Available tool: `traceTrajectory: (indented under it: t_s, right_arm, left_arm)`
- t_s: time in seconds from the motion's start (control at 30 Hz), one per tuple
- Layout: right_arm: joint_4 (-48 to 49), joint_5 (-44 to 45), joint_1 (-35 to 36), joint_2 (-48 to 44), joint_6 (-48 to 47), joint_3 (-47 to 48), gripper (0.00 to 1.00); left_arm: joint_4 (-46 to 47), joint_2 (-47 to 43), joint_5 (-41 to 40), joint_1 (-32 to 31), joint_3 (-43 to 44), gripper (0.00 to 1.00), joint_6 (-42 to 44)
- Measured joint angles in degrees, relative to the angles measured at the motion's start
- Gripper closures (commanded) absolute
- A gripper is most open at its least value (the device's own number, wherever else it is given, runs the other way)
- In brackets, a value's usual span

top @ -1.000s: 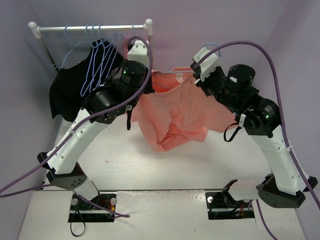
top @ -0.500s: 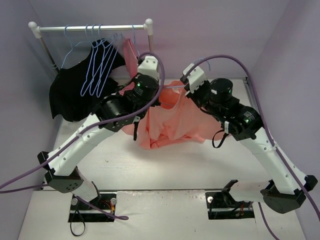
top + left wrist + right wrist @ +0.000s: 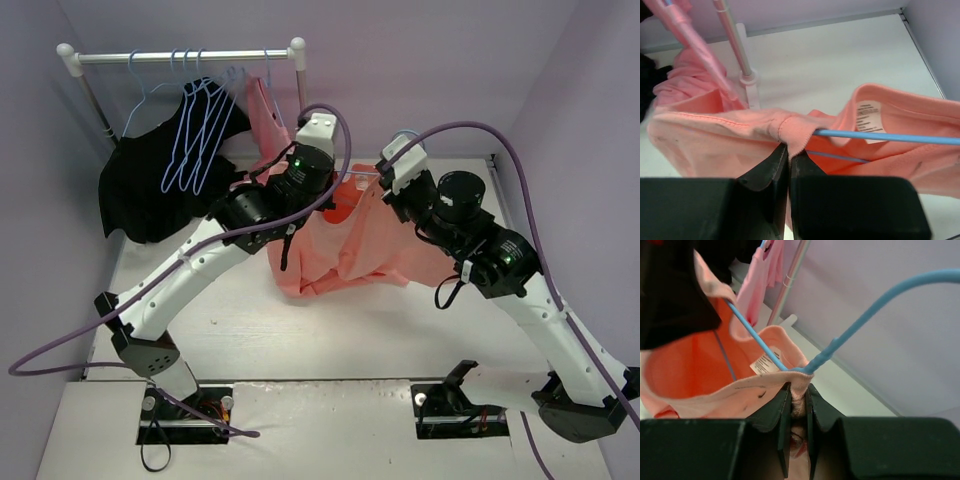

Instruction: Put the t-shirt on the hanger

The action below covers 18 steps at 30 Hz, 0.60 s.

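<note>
The left gripper [image 3: 789,150] and right gripper [image 3: 797,396], both clamped tight on the t-shirt [image 3: 345,240], stretch it (aloft) so the hanger [image 3: 890,136] seats inside.

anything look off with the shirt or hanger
Small dark smudges mark the t-shirt collar above the right end effector; the cloth is bunched where the left end effector pinches it beside the hanger.

The top external view looks down from above and behind the arm bases, across the whole counter [image 3: 300,330]. Each wrist view sits close behind its own hand, the left hand [image 3: 789,150] and the right hand [image 3: 797,390], looking out past it. All three share the t-shirt [image 3: 350,240] and the hanger [image 3: 880,136].
</note>
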Motion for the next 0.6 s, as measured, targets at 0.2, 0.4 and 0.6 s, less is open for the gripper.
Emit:
traceTrajectory:
  t_s: [0.2,0.4,0.6]
  right_arm:
    - [-0.03,-1.12,0.0,1.58,-0.17,2.31,1.0]
    - [0.56,1.72,0.04,2.74,-0.29,2.45,1.0]
    - [1.89,2.46,0.04,2.7,-0.04,1.45,1.0]
  left_arm:
    - [0.49,2.59,2.92,-2.12,2.88,1.0,3.37]
    - [0.82,-1.85,-0.01,-5.27,0.15,1.0,3.1]
    - [1.5,-8.0,0.27,-5.35,-2.16,1.0,0.01]
